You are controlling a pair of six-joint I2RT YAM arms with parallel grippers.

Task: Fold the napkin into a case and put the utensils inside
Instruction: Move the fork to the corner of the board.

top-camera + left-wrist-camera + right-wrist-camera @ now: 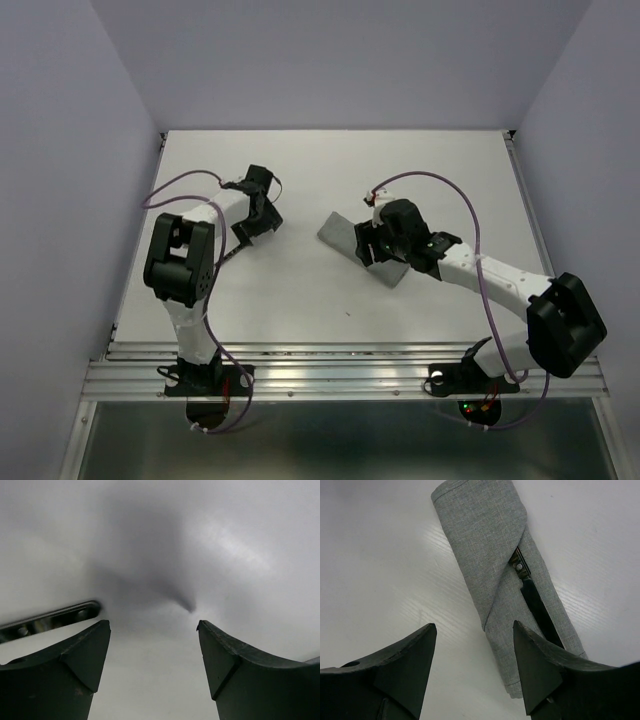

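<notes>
On the white table the folding looks done: the napkin lies as a narrow grey case, its flap crossing on a slant to make a pocket. The right gripper hangs just over the case's near end, fingers partly open and grasping nothing. The left gripper is well apart from the case, to its left, low over bare table, its fingers also released and empty. One utensil is tucked into the case, its dark blade running out from under the flap. A slim dark piece with shiny glints lies far from the case beside the left fingers (probably another utensil, though it is too blurred to be sure). If so, the loading is only partly finished.
</notes>
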